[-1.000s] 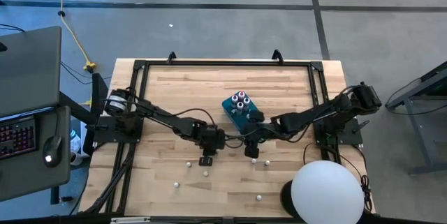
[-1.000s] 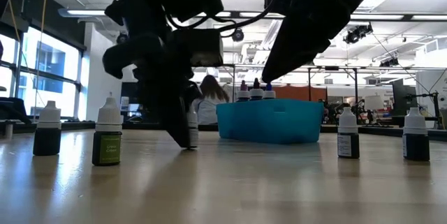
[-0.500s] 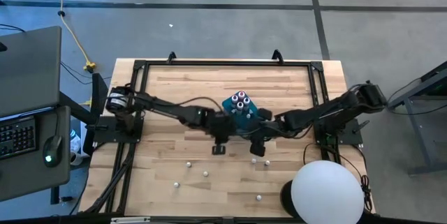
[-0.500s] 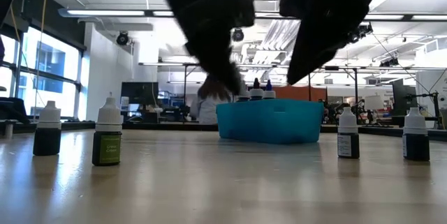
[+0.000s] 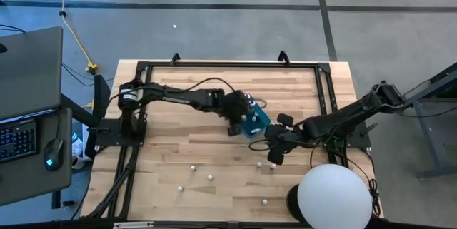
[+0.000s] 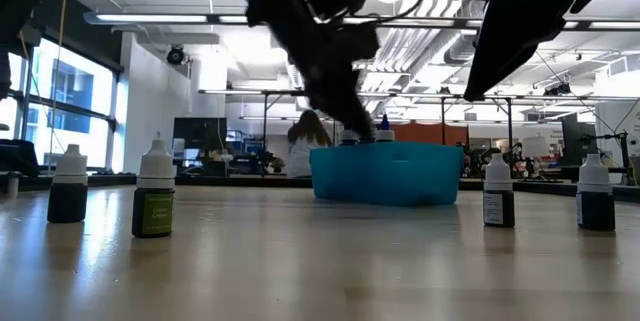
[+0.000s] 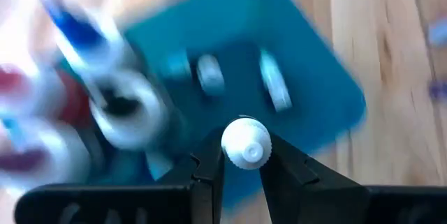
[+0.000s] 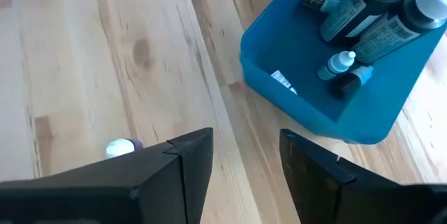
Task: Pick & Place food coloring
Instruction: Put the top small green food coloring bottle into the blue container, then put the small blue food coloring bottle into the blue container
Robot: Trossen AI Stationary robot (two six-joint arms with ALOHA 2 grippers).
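One bottle going into the box.
Left gripper (image 7: 242, 172) pinches a white-capped food coloring bottle (image 7: 245, 142) over the teal box (image 5: 255, 120), ready to drop; right gripper (image 8: 246, 155), fingers apart and empty, waits beside it.

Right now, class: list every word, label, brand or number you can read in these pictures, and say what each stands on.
None can be read.
Green-labelled bottle: print on the label, too small to read.
Bottles in the teal box: printed labels, too blurred.
Keyboard: keys too small.
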